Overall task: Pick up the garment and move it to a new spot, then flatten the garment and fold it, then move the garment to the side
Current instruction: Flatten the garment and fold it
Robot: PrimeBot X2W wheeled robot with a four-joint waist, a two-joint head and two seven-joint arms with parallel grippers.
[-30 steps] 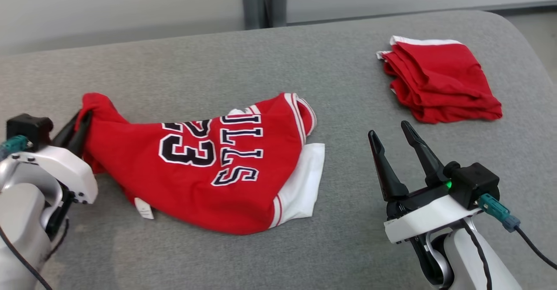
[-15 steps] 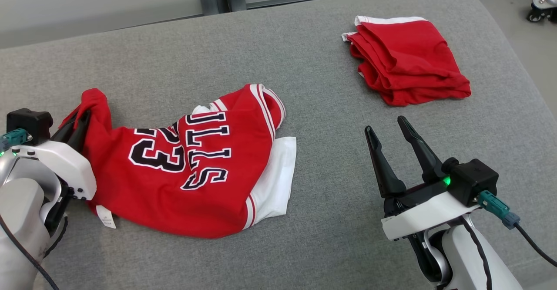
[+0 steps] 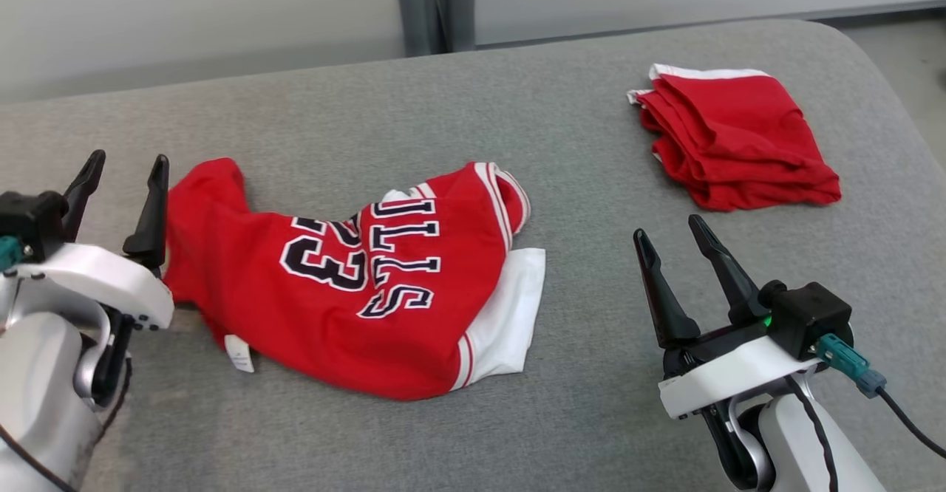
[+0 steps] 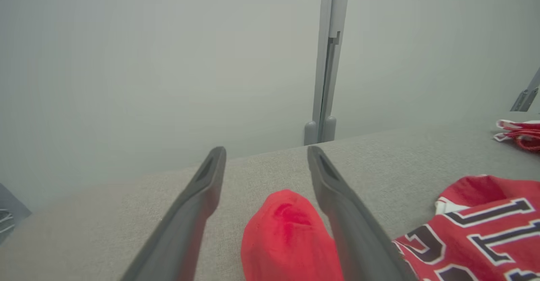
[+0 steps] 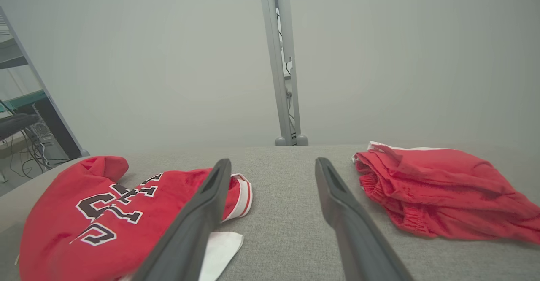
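Although both arms reach over the grey fabric tabletop (image 3: pixel 384 108), neither has hold of anything. The left fingers (image 3: pixel 151 204) stand spread wide at the lower left, just beside the left end of the jersey (image 3: pixel 347 292). In the left wrist view a red lump of that end lies between them, not pinched. The right fingers (image 3: pixel 658 285) are equally wide apart and empty at the lower right, apart from the cloth.

The jersey is red, with a black-and-white "23" and lettering facing up. It lies crumpled at the middle-left of the tabletop. Its left end is bunched into a hump, a white label (image 3: pixel 239 352) pokes out at the near edge, and a white layer (image 3: pixel 510 315) shows from under the right side. A second red garment (image 3: pixel 739 137), loosely folded, sits well apart at the far right.

The move to a new spot looks finished, so flattening appears to be the step in hand. The next move likely calls for each arm to pinch an opposite edge and draw the cloth smooth.

Both garments lie directly on the tabletop, not in any container.
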